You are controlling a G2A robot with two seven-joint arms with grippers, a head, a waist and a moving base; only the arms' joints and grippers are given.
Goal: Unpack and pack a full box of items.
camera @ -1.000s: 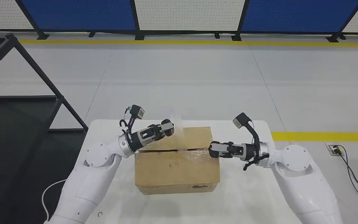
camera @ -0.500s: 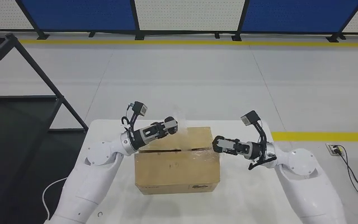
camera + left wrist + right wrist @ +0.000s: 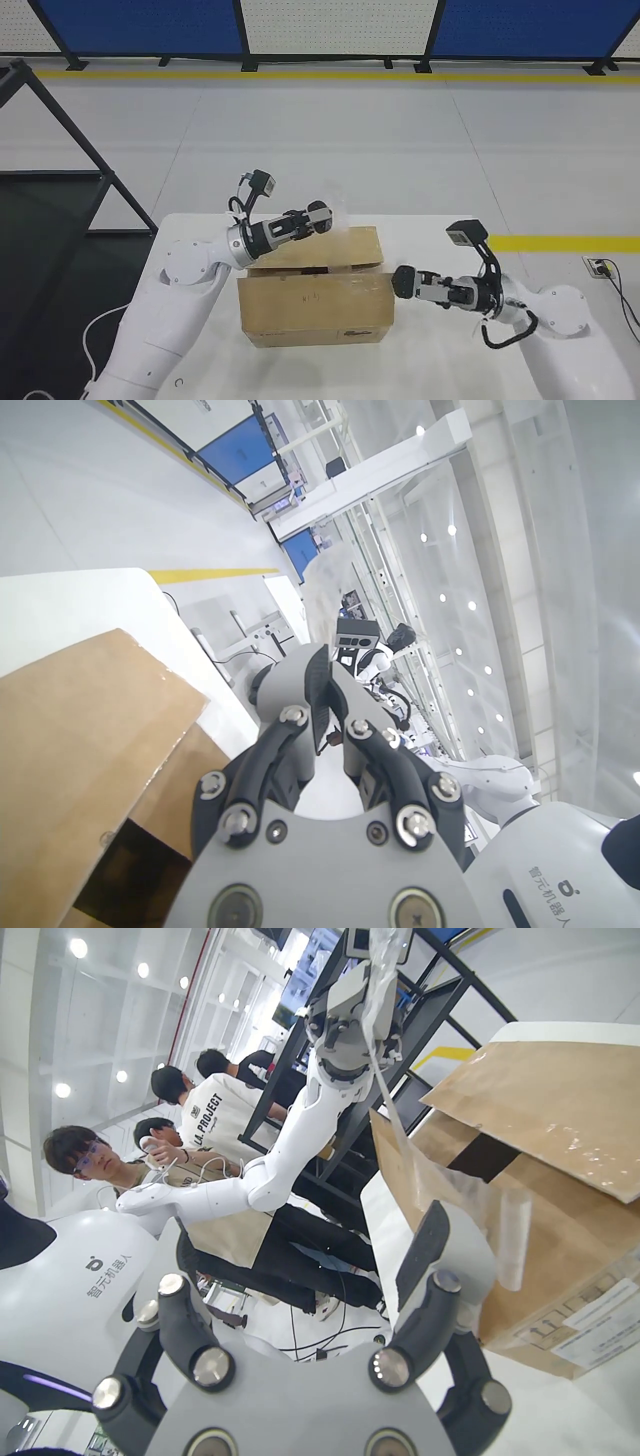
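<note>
A brown cardboard box (image 3: 315, 300) stands in the middle of the white table (image 3: 440, 350). Its far top flap (image 3: 550, 1093) is lifted a little, leaving a dark gap under it. My left gripper (image 3: 322, 213) hangs above the box's far edge, shut on a strip of clear tape (image 3: 387, 1098) that runs down to the box top. The left wrist view shows the shut gripper (image 3: 322, 680) with the tape (image 3: 325, 590) trailing beyond it, and the box (image 3: 90, 700) below. My right gripper (image 3: 400, 281) is open, just off the box's right side. A loose tape end (image 3: 512, 1238) hangs beside its finger (image 3: 432, 1243).
A black metal rack (image 3: 60, 150) stands off the table's left side. Bare table top lies to the right of the box and in front of it. A label (image 3: 362, 333) sits on the box's front face.
My left gripper rose and shifted right, pulling the tape up off the box. My right gripper drew back from the box's top seam, to the right and nearer the front.
</note>
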